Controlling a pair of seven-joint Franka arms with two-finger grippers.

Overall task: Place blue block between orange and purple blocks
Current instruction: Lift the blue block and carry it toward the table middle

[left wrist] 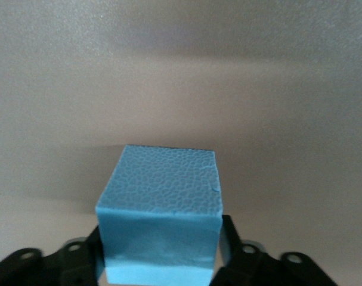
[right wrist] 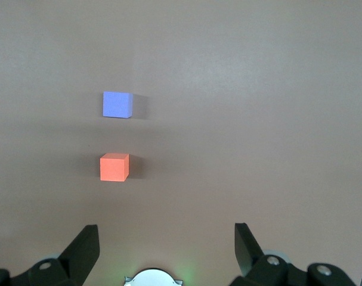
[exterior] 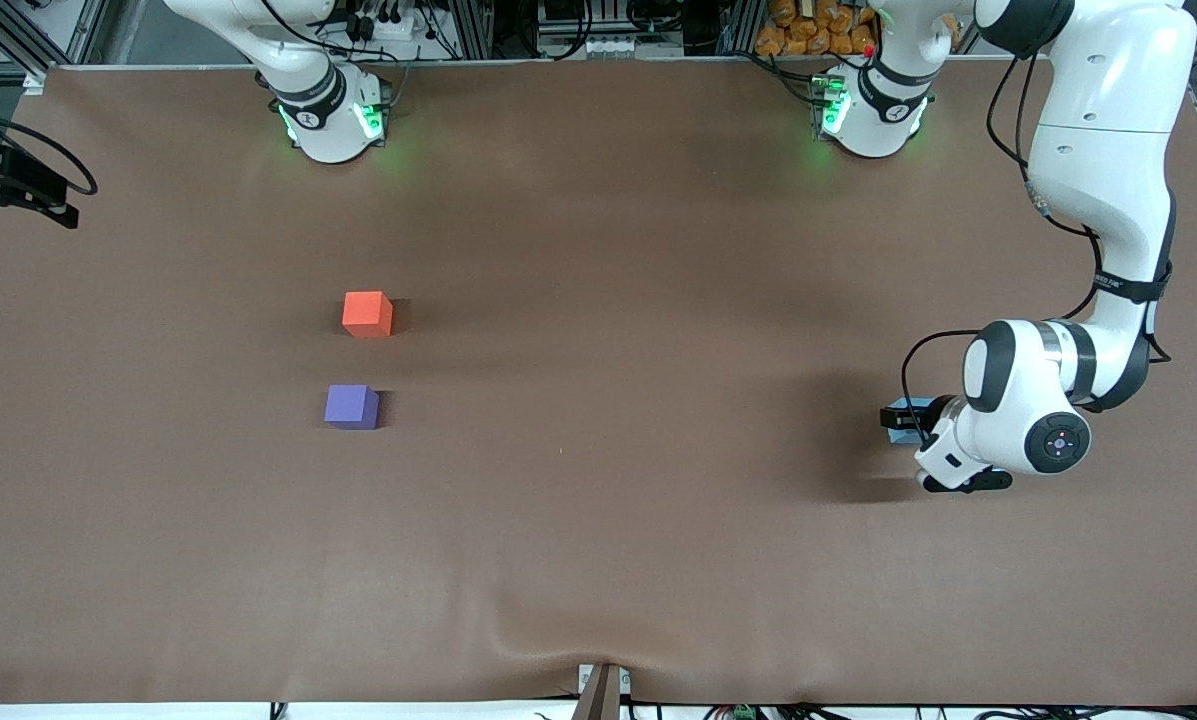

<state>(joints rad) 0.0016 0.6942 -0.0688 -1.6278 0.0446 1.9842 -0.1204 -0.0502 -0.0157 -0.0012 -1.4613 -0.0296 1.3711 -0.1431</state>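
Nearest to the front camera is the left gripper (exterior: 908, 425), low at the table (exterior: 598, 560) toward the left arm's end, with the blue block (exterior: 905, 418) in it. Purple block (exterior: 351, 407) and orange block (exterior: 367, 314) lie well apart from it, toward the right arm's end — the purple one nearer to the camera, the orange one just farther, with a gap between them. The right gripper shows only in part, at the left edge of this view.

Left wrist view: the block (left wrist: 161, 208) sits between the black fingers (left wrist: 233, 238), which are closing on its two sides.

Right wrist view: the right gripper (right wrist: 167, 247) hangs high over the table, its fingers (right wrist: 85, 247) spread wide apart — the arm waits. Below it lie the orange block (right wrist: 114, 167) and the purple block (right wrist: 117, 104).
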